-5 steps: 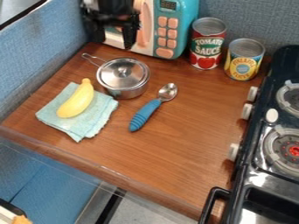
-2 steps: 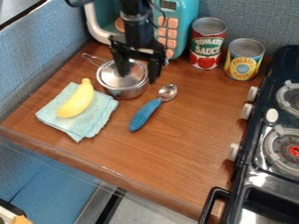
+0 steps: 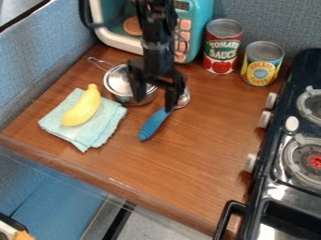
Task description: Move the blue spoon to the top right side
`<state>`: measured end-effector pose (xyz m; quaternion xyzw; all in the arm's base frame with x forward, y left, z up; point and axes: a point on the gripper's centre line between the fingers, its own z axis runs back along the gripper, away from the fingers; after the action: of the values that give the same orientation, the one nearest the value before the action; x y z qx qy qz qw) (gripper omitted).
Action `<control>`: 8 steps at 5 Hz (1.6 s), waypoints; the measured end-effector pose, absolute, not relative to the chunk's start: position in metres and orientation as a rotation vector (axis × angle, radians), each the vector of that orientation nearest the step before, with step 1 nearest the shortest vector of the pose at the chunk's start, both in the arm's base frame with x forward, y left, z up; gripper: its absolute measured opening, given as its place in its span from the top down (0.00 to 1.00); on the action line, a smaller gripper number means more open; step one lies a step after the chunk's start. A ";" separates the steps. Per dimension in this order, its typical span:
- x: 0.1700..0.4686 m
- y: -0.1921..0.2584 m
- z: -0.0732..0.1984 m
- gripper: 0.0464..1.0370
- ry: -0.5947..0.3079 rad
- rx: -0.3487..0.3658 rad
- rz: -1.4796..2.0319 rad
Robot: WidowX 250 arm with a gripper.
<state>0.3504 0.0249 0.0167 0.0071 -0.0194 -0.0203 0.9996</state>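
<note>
The claw (image 3: 153, 104) has been moved down the frame toward the blue spoon (image 3: 152, 125), its fingers spread apart. The spoon is seen near the frame's centre on the tabletop (image 3: 188, 159), partly hidden by one finger.

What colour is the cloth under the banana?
The cloth is pale blue-green, seen best in the camera view.
</note>
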 end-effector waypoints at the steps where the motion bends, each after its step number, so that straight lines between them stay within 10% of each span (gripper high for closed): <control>1: 0.344 0.025 -0.002 0.04 -0.004 0.043 -0.051; 2: 0.341 0.027 -0.014 0.09 0.015 0.047 -0.049; 4: 0.340 0.026 -0.015 0.62 -0.002 0.042 -0.035; 8: 0.414 -0.059 0.000 0.64 -0.111 0.008 -0.067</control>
<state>0.4145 -0.0594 -0.0001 0.0040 -0.0553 -0.0333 0.9979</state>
